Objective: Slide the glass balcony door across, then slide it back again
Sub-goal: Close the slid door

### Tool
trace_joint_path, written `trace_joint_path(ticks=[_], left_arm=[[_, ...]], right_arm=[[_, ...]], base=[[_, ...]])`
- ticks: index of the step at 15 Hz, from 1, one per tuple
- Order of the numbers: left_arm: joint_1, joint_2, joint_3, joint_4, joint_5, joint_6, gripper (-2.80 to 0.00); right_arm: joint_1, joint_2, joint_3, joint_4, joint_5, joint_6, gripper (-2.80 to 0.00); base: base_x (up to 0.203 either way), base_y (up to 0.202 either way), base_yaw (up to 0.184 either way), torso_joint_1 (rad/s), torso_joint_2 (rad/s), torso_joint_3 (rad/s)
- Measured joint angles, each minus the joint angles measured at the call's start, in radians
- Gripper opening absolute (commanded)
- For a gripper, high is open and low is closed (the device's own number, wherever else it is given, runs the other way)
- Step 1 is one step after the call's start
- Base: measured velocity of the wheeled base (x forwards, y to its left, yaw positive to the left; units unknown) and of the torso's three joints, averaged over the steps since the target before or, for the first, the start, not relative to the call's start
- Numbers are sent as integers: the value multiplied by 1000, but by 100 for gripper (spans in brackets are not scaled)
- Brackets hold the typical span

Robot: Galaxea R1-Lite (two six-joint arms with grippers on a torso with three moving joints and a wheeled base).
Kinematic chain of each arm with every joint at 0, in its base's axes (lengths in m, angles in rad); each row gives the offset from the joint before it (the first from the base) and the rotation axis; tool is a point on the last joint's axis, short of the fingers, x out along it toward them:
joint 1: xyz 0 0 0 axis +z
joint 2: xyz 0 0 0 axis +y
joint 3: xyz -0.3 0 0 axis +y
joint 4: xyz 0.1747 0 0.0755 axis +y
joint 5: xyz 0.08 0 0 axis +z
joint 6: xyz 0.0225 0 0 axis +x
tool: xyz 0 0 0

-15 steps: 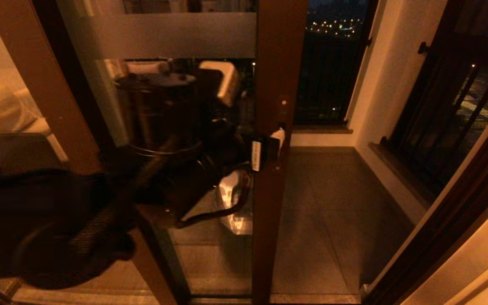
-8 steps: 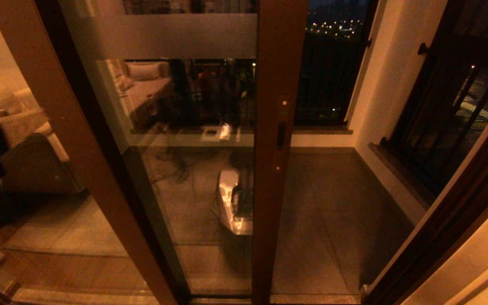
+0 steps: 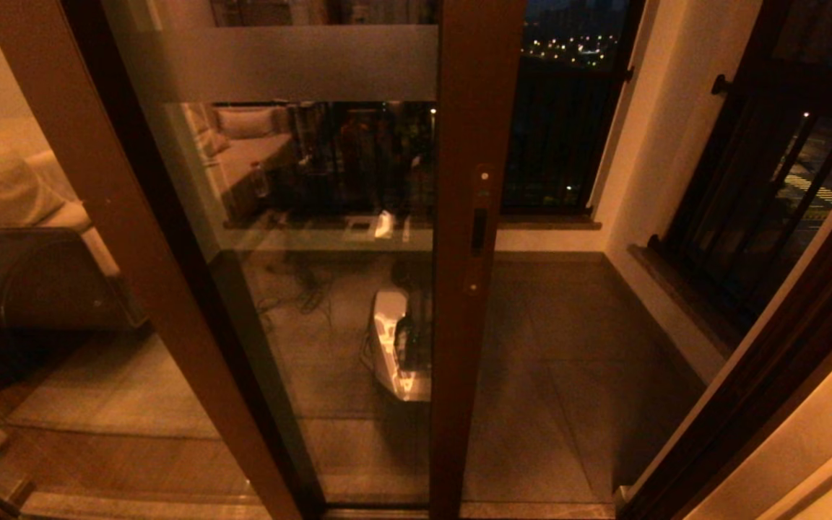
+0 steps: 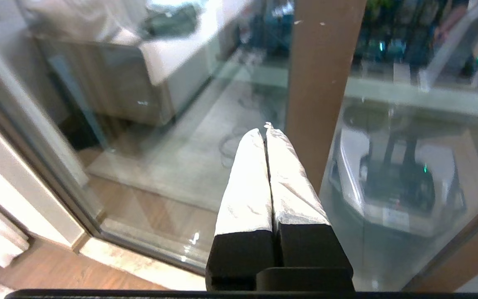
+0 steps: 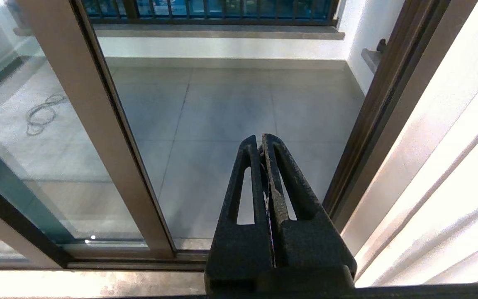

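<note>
- Head view: the glass balcony door (image 3: 315,238) fills the left and middle, a clear pane in a smooth reddish-brown frame. A frosted band (image 3: 293,63) runs across its upper part; no characters can be read on it. The door's right stile (image 3: 470,303) stands upright near the centre with a slim dark handle slot (image 3: 479,231) recessed in it. To the right of the stile lies the open gap onto the tiled balcony floor (image 3: 568,361). Black-barred railing windows (image 3: 770,195) line the far and right sides. No arm shows here.
- Left wrist view: the left gripper (image 4: 267,128) is closed, its pale wrapped fingers (image 4: 247,182) pressed together, empty, hanging before the glass near a brown frame post (image 4: 318,83).
- Right wrist view: the right gripper (image 5: 260,141) is closed and empty, rough black slotted fingers (image 5: 282,187) together, above the grey tiles beside the door's bottom track (image 5: 118,261).
</note>
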Motion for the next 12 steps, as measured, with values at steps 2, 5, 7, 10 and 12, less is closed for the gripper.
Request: trace_joint_path(ticks=[2,5,7,10,12], left_arm=[[26,-108,44,46,-39,-2,-280],[36,-280,151,92,-178,17,-280],[34,-381,265,171,-254,43,-280],[31,-441,483,146,-301,60,-280],[31,-455,627,13,-324,55,-280]], right_arm=[[0,0,0,0,0,0,-280],[0,0,0,0,0,0,-280],[0,0,0,0,0,0,-280],[0,0,0,0,0,0,-280],[0,0,0,0,0,0,-280]], base=[[0,0,0,0,0,0],[0,0,0,0,0,0],[0,0,0,0,0,0],[0,0,0,0,0,0],[0,0,0,0,0,0]])
